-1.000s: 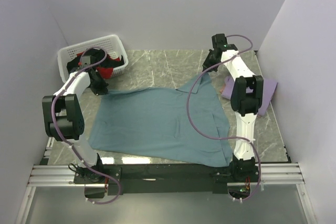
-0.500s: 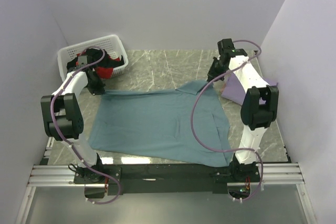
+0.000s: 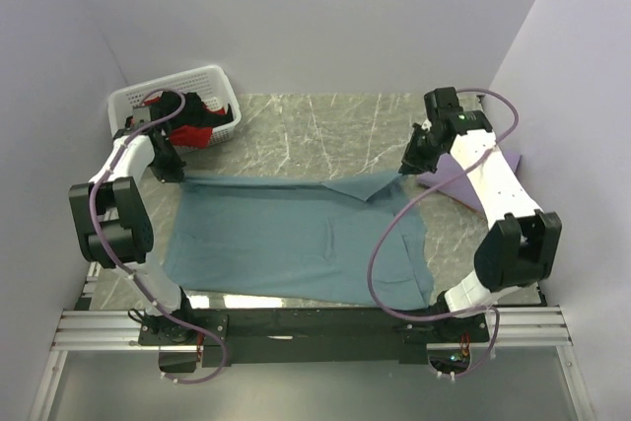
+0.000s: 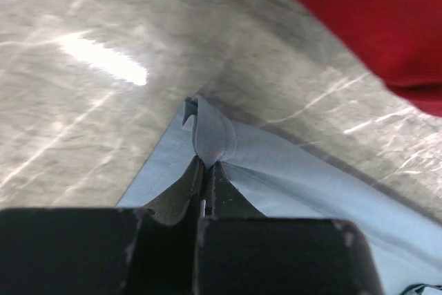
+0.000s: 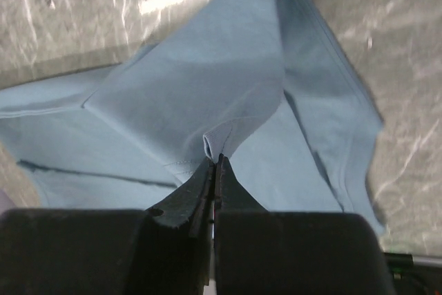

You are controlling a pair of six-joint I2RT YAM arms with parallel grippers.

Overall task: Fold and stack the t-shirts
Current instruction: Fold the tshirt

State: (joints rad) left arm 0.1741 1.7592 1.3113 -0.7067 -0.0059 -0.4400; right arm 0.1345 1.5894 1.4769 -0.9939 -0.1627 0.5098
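Large teal-blue cloth t-shirt (image 3: 286, 239) lying spread on grey marble table (image 3: 296, 130), long axis running left-right. Left gripper (image 4: 206, 164) pinching far-left corner, right gripper (image 5: 213, 160) pinching far-right fold, both jaws clamping cloth. Far edge stretching between them.

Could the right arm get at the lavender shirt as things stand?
Probably not yet: the right gripper is shut on a corner of the teal shirt. The lavender shirt lies close beside it, so letting go first should free the way.
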